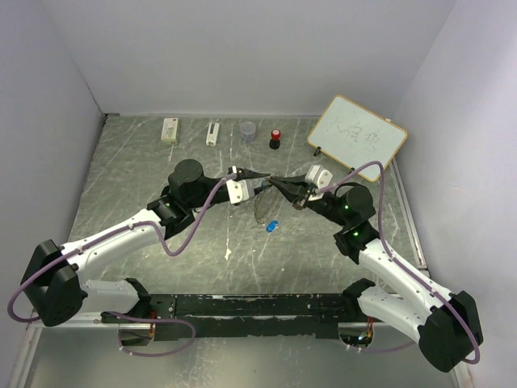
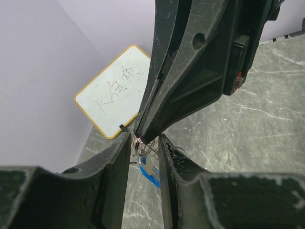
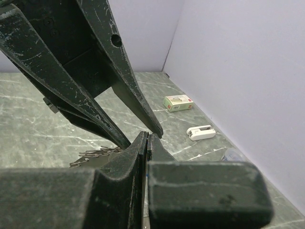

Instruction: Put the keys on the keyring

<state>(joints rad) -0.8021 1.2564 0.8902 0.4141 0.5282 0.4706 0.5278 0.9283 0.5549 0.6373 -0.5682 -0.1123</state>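
Over the middle of a green marbled table (image 1: pixel 145 178), two black-fingered arms meet tip to tip above the keyring (image 1: pixel 262 206), which hangs as a grey, toothed disc just below them. The left gripper (image 1: pixel 262 175) is partly open: in its wrist view its fingers (image 2: pixel 116 162) stand apart on either side of the ring's thin wire loops (image 2: pixel 143 147), and whether they press on the wire cannot be made out. The right gripper (image 1: pixel 279 183) reaches in from the opposite side with its fingers (image 3: pixel 143 148) pinched tightly together, their point meeting the wire loops and apparently holding the ring; its own camera shows the ring's fringe of small metal pieces (image 3: pixel 95 153) fanned out just beside them. A blue-and-white key (image 2: pixel 151 174) shows in the gap just under the loops, though whether it hangs from the ring or lies below is unclear. From above, a small blue key (image 1: pixel 271 225) sits just on the near side of the ring. Along the far edge stand a cream box (image 1: pixel 170 130), a white clip (image 1: pixel 212 133), a clear cup (image 1: pixel 248 130), a red-and-black knob (image 1: pixel 275 139) and a handwritten whiteboard (image 1: pixel 356 132)
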